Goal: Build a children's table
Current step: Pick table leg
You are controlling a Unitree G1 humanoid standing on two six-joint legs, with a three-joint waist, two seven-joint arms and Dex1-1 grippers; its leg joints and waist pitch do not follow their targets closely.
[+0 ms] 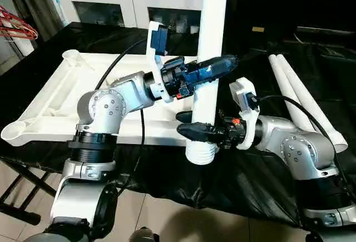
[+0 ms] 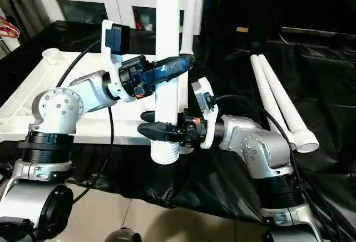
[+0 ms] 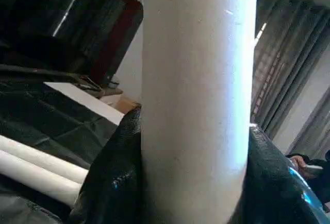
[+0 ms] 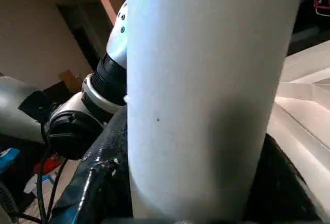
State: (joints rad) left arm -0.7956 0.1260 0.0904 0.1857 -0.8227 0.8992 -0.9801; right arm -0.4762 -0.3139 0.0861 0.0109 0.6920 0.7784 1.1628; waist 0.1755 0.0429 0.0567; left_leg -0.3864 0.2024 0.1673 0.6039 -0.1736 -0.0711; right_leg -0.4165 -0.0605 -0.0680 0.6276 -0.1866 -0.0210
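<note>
Two claws (left (image 1: 214, 67), right (image 1: 196, 131)), gripping upright leg (image 1: 210, 30)

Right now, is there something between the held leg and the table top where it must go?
Nothing visible. Both the left gripper and right gripper hold the leg upright just in front of the table top's near edge.

Lighting's pretty even from overhead in the head views, but the upper right of the frame drops to near black. The white leg (image 1: 211, 42) is almost blown out, and the black cloth (image 1: 233, 175) throws back soft sheen in its wrinkles. A shadow falls on the floor tiles (image 1: 167, 220) at the bottom. Both wrist views are soft and blurry, with the leg too close to focus.
</note>
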